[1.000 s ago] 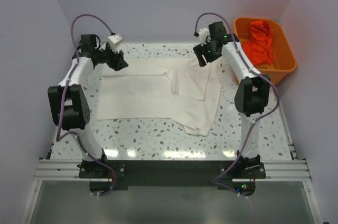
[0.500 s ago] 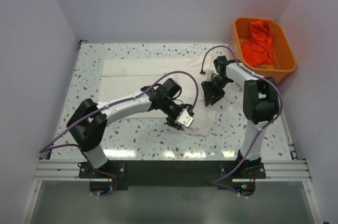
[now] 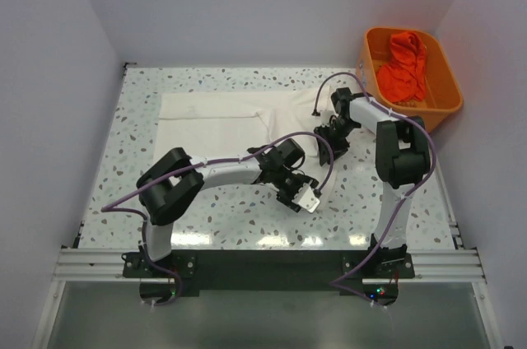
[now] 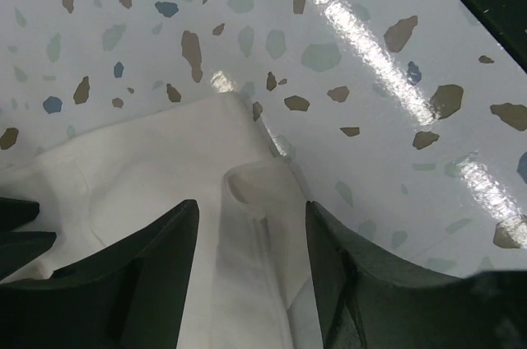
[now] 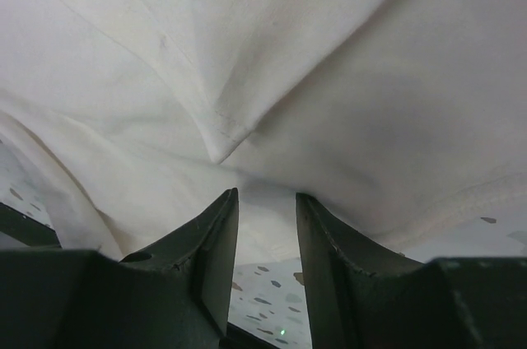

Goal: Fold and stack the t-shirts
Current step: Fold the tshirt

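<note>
The soft white cotton t-shirt (image 3: 210,123) lies rumpled on the speckled bench (image 3: 148,86). My left gripper (image 4: 251,209) stands open around its limp corner and my right gripper (image 5: 265,197) is narrowly open. Both are empty. I would pinch the hem.

end effector (image 4: 251,209): I see both dark fingers spread apart
shirt (image 4: 156,168): white, its rumpled corner lies between my fingers
desk (image 4: 370,118): speckled, glossy, streaked with glare

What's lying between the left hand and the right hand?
The white t-shirt lies between left hand and right hand, shown in the top view.
</note>
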Robot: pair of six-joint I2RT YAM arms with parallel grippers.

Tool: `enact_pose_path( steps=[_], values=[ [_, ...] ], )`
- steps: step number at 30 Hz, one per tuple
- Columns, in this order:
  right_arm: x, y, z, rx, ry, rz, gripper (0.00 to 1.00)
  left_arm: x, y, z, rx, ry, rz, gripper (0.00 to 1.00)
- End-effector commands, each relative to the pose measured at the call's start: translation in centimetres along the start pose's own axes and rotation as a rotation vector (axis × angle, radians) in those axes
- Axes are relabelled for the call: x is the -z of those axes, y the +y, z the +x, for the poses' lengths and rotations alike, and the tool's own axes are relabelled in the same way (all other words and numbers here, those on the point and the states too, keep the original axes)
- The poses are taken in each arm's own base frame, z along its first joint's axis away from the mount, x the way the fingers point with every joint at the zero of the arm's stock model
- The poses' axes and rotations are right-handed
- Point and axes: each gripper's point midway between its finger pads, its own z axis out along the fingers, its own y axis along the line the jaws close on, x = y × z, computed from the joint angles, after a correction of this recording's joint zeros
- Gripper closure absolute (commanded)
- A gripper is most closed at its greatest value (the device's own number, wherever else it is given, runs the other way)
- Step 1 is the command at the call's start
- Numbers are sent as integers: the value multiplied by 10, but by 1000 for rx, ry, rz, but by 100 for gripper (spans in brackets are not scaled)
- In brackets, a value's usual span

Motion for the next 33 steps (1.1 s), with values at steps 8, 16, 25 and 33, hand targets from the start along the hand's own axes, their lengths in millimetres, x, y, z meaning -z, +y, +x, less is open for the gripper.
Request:
enact_pose_path(
  steps=[8,16,25,33],
  values=[
    [-22,-39,-20,28,-2,152,62,3,26,-10,-65,2,-46,100],
    [-21,-56,-30,59,12,227,63,84,36,-35,39,-194,-93,100],
    [-23,-61,-38,74,18,238,62,70,-26,-1,-49,-196,88,83],
    [-6,-49,-40,120,-5,195,58,70,-68,-2,-225,-179,204,62]
  ],
)
